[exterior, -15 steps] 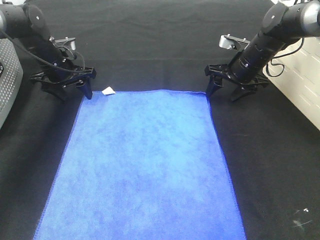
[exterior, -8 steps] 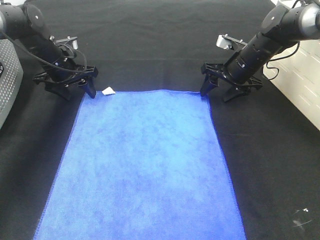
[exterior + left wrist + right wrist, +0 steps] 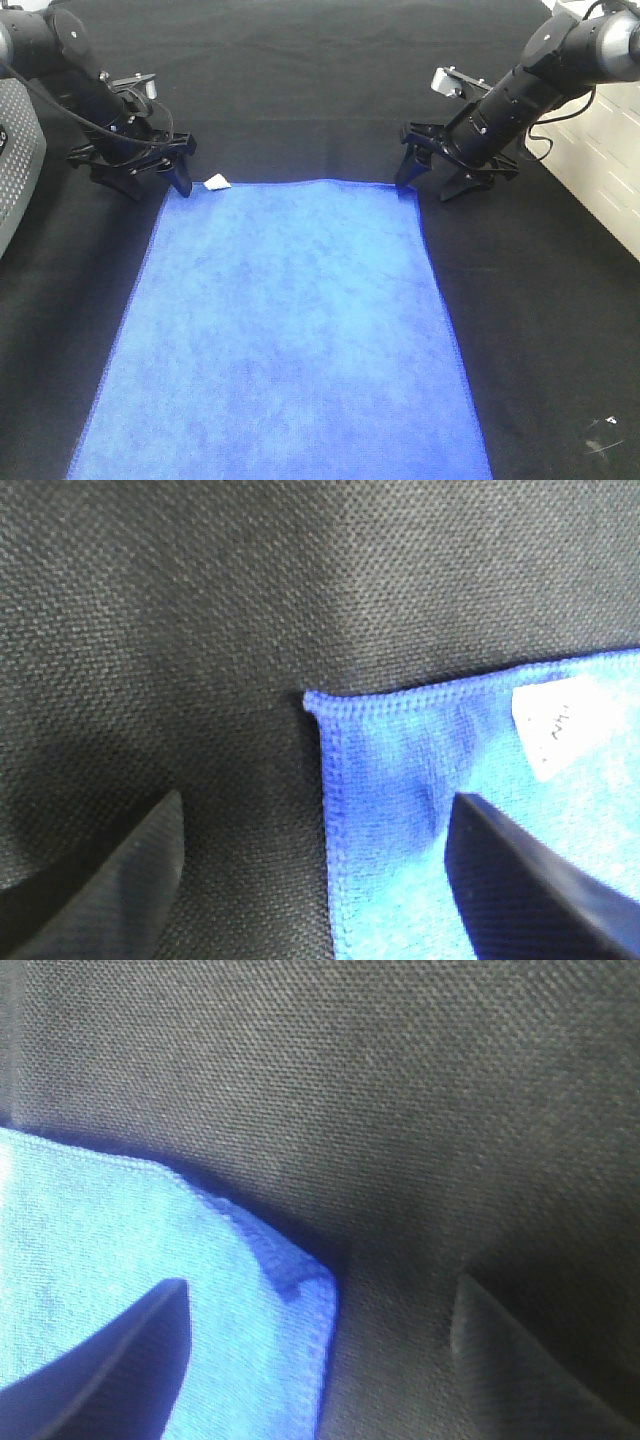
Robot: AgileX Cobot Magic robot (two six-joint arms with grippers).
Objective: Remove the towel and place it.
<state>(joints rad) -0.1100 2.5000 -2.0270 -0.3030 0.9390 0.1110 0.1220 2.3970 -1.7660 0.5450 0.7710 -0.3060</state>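
Observation:
The royal-blue towel (image 3: 285, 330) lies flat on the black table cloth (image 3: 300, 90), with its white tag (image 3: 217, 182) at the far left corner. My left gripper (image 3: 150, 185) is open and low over that far left corner; the left wrist view shows the corner (image 3: 330, 708) between its fingers (image 3: 110, 880) and the tag off to the right. My right gripper (image 3: 428, 185) is open and low at the far right corner; the right wrist view shows that corner (image 3: 300, 1290) between its fingers (image 3: 110, 1360). Neither holds the towel.
A grey perforated box (image 3: 15, 160) stands at the left edge. A white brick-patterned wall (image 3: 610, 140) is at the right. The black cloth stretches behind the towel and along both of its long sides.
My right gripper has moved left toward the towel's far right corner. My left gripper shifted slightly toward the far left corner, then held still. The towel has not moved.

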